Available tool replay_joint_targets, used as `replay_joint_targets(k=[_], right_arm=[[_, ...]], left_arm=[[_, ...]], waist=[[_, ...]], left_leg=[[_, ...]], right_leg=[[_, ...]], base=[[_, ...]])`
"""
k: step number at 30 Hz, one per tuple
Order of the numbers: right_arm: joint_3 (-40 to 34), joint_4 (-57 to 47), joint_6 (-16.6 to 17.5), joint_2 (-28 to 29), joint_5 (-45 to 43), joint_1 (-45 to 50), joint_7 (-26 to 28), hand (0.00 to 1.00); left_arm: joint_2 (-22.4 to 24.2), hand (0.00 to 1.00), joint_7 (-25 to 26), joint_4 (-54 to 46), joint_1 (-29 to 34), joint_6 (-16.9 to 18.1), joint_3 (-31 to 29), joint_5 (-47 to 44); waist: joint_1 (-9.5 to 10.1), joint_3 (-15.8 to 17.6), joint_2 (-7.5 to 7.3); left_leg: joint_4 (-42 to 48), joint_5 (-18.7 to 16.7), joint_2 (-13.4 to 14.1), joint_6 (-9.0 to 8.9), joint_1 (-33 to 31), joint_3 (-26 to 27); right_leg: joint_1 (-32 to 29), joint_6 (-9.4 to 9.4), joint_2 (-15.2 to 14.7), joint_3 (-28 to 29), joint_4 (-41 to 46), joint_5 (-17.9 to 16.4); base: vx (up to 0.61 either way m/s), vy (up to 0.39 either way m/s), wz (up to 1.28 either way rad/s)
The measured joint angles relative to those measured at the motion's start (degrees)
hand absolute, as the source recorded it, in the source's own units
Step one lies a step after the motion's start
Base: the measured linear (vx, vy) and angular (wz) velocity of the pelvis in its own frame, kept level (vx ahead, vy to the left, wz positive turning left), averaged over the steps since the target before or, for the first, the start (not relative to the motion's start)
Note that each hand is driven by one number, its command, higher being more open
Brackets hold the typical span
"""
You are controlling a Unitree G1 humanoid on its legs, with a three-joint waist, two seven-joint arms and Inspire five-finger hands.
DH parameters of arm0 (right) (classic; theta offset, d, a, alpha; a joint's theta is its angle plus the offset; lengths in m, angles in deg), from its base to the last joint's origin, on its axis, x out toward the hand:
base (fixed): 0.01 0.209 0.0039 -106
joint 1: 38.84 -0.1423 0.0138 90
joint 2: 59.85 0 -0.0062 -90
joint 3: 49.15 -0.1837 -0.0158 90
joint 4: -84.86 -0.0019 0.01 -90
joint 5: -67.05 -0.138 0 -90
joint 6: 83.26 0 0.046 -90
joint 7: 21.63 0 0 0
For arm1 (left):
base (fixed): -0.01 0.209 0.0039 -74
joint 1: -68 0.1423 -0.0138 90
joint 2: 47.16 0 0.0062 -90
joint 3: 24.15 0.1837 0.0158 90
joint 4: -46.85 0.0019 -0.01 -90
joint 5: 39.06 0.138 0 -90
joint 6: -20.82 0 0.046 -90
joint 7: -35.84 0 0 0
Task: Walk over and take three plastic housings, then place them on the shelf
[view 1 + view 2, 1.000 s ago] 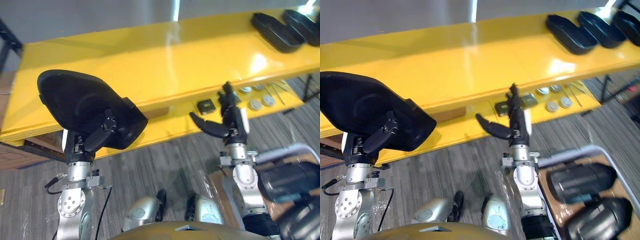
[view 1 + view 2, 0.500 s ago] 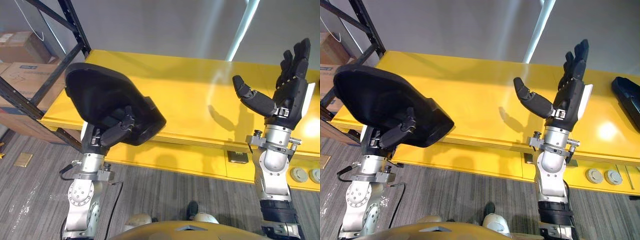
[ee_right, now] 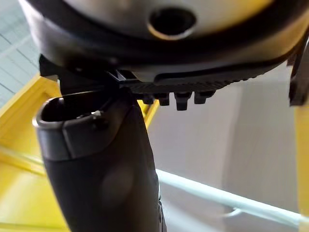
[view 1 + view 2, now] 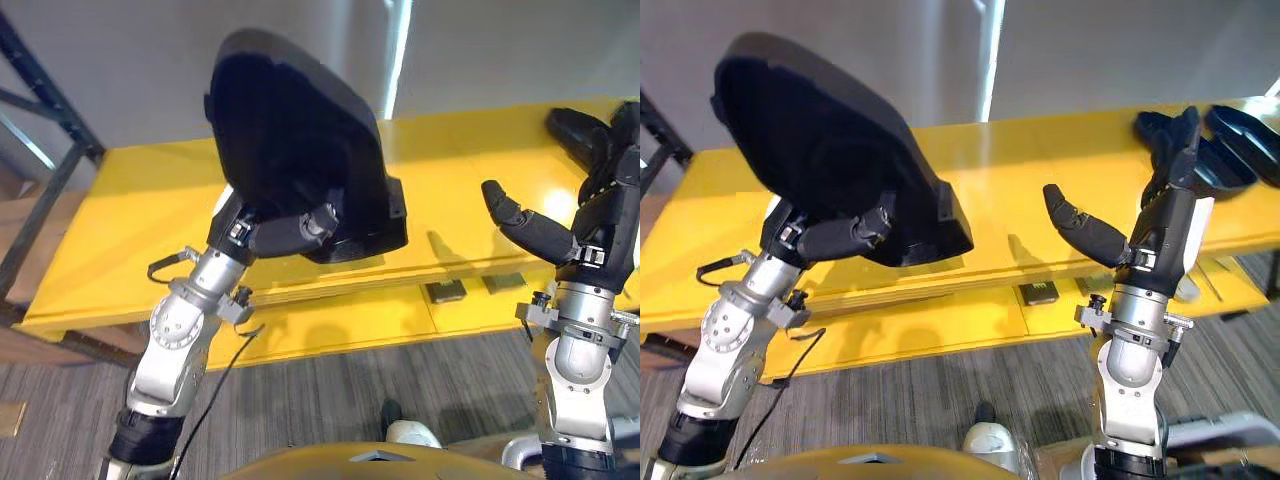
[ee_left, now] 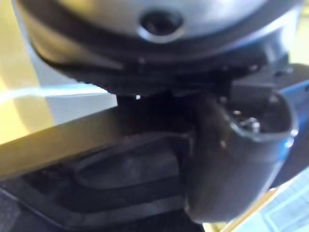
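While the plastic housing [image 4: 290, 120] is gripped by the left robot hand [image 4: 290, 228] above the shelf [image 4: 120, 230], it should be lowered flat. The right robot hand [image 4: 1168, 225], at 3 o'clock, is held wide, empty.

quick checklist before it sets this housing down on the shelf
1. Grip: ok. The left hand is curled on the lower edge of the black housing.
2. Housing off the surface: ok. It is held raised and tilted above the yellow shelf.
3. Landing spot: ok. The shelf in front of the left hand is bare.
4. Right hand: ok. It is open, holds nothing and is off to the side.
5. Other housings: ok. They lie at the shelf's right end, apart from the held one.
6. Count of housings placed: cannot tell. The right hand hides part of them.
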Motion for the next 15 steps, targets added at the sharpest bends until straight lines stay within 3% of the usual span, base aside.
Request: replay_joint_targets(k=[4,7,9,10,11,13,15], right_arm=[[-2.7,0.0,-0.4,-0.1,-3.4,0.8,3.0,1.00],[-3.5,0.0,-0.3,-0.2,-6.8,1.5,4.8,1.00],[-3.3,0.1,-0.3,-0.7,-9.7,1.4,6.9,1.00],[-3.0,0.1,-0.3,-1.4,-10.4,1.1,7.7,1.00],[-2.0,0.2,-0.3,-3.4,-11.0,0.8,8.7,1.00],[1.3,0.1,-0.2,-5.3,-11.0,-1.0,9.8,1.00],[6.1,-1.8,-0.2,-6.3,-10.6,-3.2,10.1,1.00]], left_arm=[[-2.9,0.00,7.0,13.0,-9.6,-4.5,0.0,-0.3],[-4.7,0.00,10.7,17.7,-10.6,-6.0,-1.5,-0.9],[-6.4,0.00,14.2,20.9,-10.8,-6.3,-2.5,-2.6],[-6.8,0.00,14.6,21.3,-10.8,-6.7,-3.0,-3.6],[-7.1,0.00,14.6,22.2,-10.5,-7.2,-3.7,-5.7],[-7.6,0.00,14.7,22.3,-10.2,-7.3,-4.8,-8.1],[-7.6,0.00,14.3,22.3,-10.3,-7.2,-5.6,-11.1]], waist=[[-2.32,0.0,0.44],[-3.43,0.0,0.44],[-3.50,2.0,-0.68],[-3.52,3.1,-0.61],[-2.29,4.2,0.03],[-0.58,4.2,0.43],[-0.42,4.3,0.94]], left_leg=[[-0.7,0.0,0.8,0.00,-0.1,3.3],[1.5,0.0,1.5,0.00,-1.2,4.3],[20.7,-0.1,5.0,0.14,-8.8,0.9],[27.6,-0.3,6.5,-0.11,-11.4,-1.3],[32.8,-2.7,8.7,-1.08,-14.0,-4.2],[28.7,-4.2,11.1,-1.33,-15.5,-6.3],[18.3,-1.2,14.6,-2.77,-15.2,-6.7]], right_leg=[[-2.2,-0.77,1.6,3.7,-0.2,0.9],[-3.1,-1.08,2.5,5.9,-0.8,0.7],[-2.8,-1.94,2.2,8.9,-0.1,-0.3],[-2.0,-2.53,2.5,9.5,0.3,-0.7],[-1.0,-3.00,3.6,11.2,0.6,-1.0],[-1.6,-3.70,3.9,14.3,1.7,-1.5],[-2.2,-3.64,3.8,15.5,3.1,-2.0]], base=[[-0.07,-0.069,-0.49],[-0.03,-0.084,-0.48],[-0.04,-0.166,-0.47],[-0.08,-0.114,-0.62],[-0.08,-0.026,-0.88],[-0.06,-0.008,-0.94],[-0.03,0.054,-0.65]])
